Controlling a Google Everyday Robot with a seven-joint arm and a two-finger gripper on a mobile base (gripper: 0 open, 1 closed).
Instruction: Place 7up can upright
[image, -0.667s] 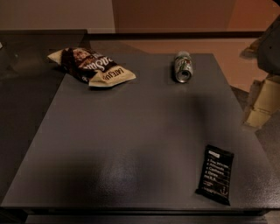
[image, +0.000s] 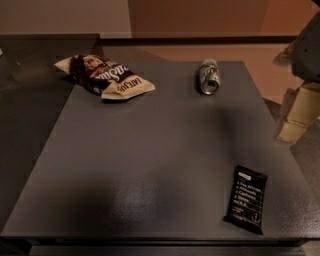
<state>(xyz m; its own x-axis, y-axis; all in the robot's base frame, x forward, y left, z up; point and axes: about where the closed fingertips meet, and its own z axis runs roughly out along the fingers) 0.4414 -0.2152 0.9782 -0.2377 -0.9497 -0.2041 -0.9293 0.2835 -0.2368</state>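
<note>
The 7up can (image: 209, 76) lies on its side near the far edge of the dark table (image: 150, 165), right of centre, with its silver top facing me. My gripper (image: 290, 131) hangs at the right edge of the view, past the table's right side. It is lower in the picture than the can, well apart from it, and holds nothing that I can see. The arm's dark body rises above it at the top right corner.
A brown-and-cream snack bag (image: 106, 76) rests at the far left of the table. A flat black bar wrapper (image: 246, 199) lies near the front right corner. A glossy dark surface (image: 30, 95) adjoins the table on the left.
</note>
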